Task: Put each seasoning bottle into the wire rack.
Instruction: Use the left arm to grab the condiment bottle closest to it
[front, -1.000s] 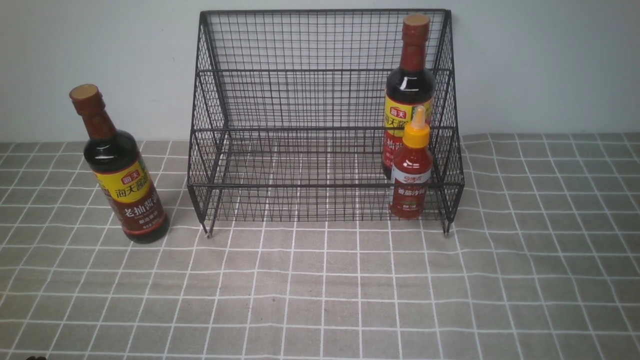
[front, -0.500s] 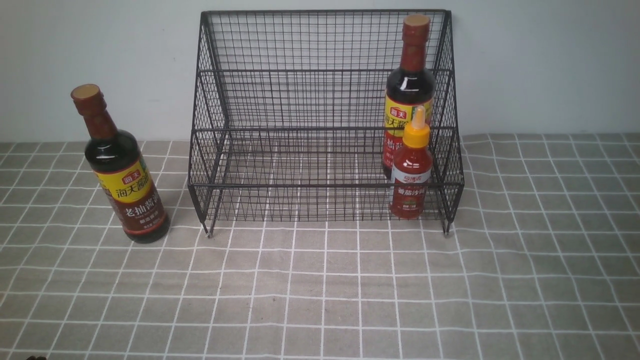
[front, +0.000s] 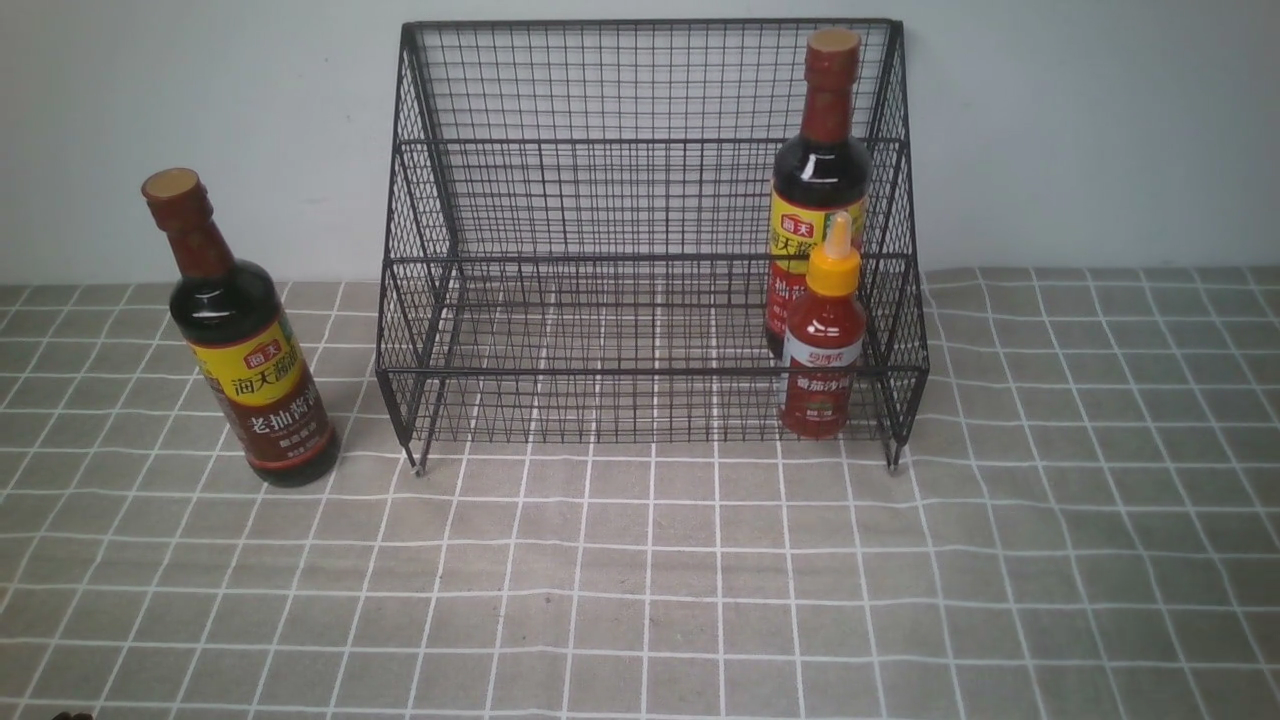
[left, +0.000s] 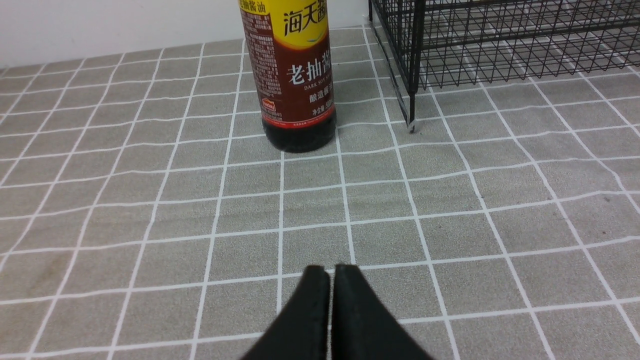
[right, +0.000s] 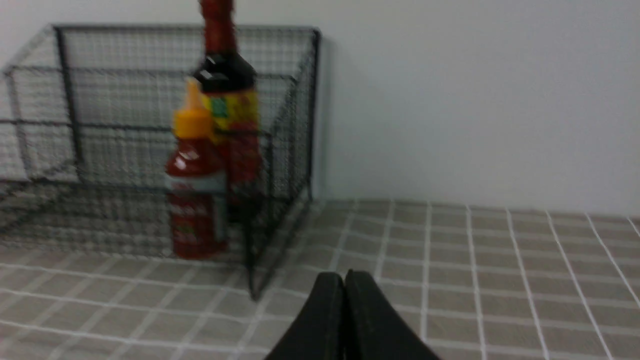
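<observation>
Covering the foreground, the tabletop (front: 640, 580) wears a grey cloth with a white grid, and a pale wall rises behind it. At the back, against that wall, stands the rack (front: 600, 200) — black wire mesh, two stepped tiers, tall grid back, sloping sides, short feet on the cloth.

Outside the rack, just beside its left side, the left soy bottle (front: 240, 340) stands on the cloth, upright or nearly so. The right soy bottle (front: 818, 180) stands upright on the rear tier at the rack's right end. Directly in front of it, on the front tier, stands the red bottle (front: 822, 350), its yellow nozzle cap overlapping the soy label behind.

Neither arm shows in the front view. In the left wrist view the left end effector (left: 331, 272) is closed and empty, with the left soy bottle ahead and apart. The right end effector (right: 345, 280) is also closed on nothing — facing the rack's right front corner in a blurred view.
</observation>
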